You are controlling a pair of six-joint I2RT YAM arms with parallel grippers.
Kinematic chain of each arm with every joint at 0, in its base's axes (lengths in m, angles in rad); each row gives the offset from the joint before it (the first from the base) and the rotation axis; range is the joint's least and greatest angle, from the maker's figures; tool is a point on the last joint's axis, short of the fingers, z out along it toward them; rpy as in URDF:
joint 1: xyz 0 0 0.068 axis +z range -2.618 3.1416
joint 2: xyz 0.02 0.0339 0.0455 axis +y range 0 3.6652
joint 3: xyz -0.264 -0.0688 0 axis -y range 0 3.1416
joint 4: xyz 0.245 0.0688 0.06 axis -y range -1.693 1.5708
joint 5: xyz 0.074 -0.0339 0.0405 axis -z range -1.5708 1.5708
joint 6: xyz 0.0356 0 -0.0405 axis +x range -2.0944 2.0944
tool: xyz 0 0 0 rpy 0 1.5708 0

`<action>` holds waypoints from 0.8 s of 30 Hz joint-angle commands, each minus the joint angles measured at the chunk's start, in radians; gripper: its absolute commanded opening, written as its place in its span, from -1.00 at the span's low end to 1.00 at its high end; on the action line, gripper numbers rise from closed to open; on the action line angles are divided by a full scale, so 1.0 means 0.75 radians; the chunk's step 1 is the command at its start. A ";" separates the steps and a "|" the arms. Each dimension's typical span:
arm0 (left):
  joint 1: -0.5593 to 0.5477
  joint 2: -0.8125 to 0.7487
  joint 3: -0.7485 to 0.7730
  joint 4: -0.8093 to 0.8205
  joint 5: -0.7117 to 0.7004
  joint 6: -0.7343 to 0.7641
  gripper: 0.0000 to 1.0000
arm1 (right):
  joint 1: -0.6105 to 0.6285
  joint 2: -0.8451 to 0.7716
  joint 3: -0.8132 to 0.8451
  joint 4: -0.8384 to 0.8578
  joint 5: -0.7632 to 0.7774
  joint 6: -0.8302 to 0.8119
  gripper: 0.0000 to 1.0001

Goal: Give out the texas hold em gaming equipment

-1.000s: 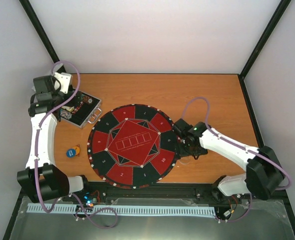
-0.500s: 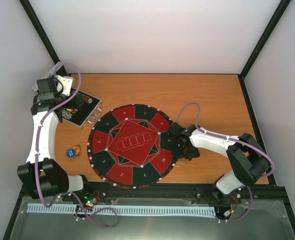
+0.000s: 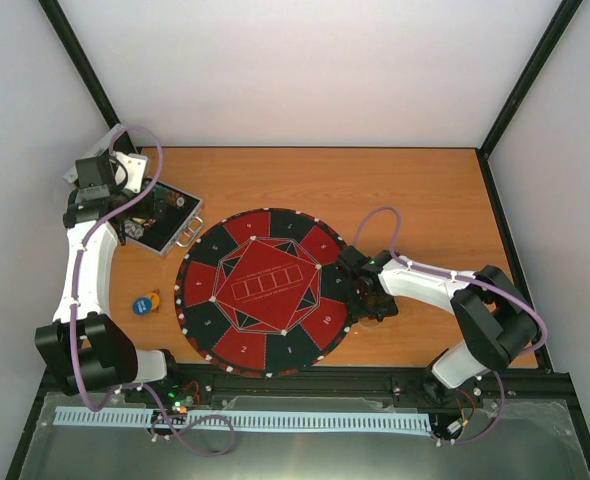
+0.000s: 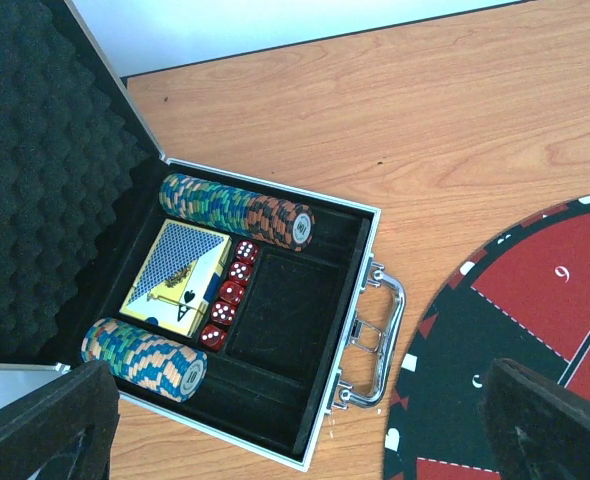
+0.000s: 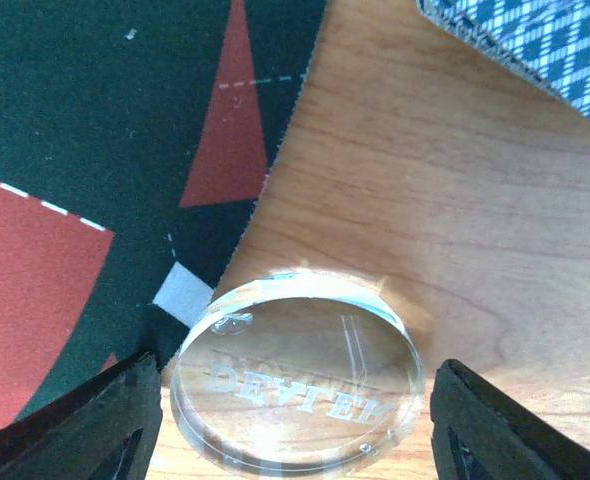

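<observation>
Tabletop [image 3: 415, 190]: wood, carries everything.
Mat [image 3: 265, 292]: round, red-black, centre.
Case [image 4: 370, 250]: open, far left; holds two chip rows [image 4: 237, 210], a deck [image 4: 175, 272] and dice [image 4: 230, 300].
Left gripper [image 4: 295, 430]: above the case, jaws fully wide, empty.
Right gripper [image 5: 295, 425]: jaws partway open, straddling the button with a thin gap each side. Contact is hard to judge at this angle, probably none.
Cards [image 5: 545, 40]: stack on the tabletop, near the button.
Button [image 5: 295, 385]: clear disc, flat on the tabletop at the mat's right rim.
Handling: judged rigid, light, slick and thin. Pinch low and squarely across opposite edges, or it may squirt out.
</observation>
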 commanded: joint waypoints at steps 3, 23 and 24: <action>0.005 0.009 0.015 -0.005 -0.009 -0.028 1.00 | 0.007 0.047 -0.037 -0.007 0.047 0.004 0.51; 0.005 0.046 0.056 -0.028 -0.004 -0.030 1.00 | -0.046 0.018 -0.109 0.088 -0.097 0.026 0.05; 0.005 0.048 0.058 -0.031 -0.003 -0.030 1.00 | -0.046 0.012 -0.098 0.073 -0.087 0.029 0.02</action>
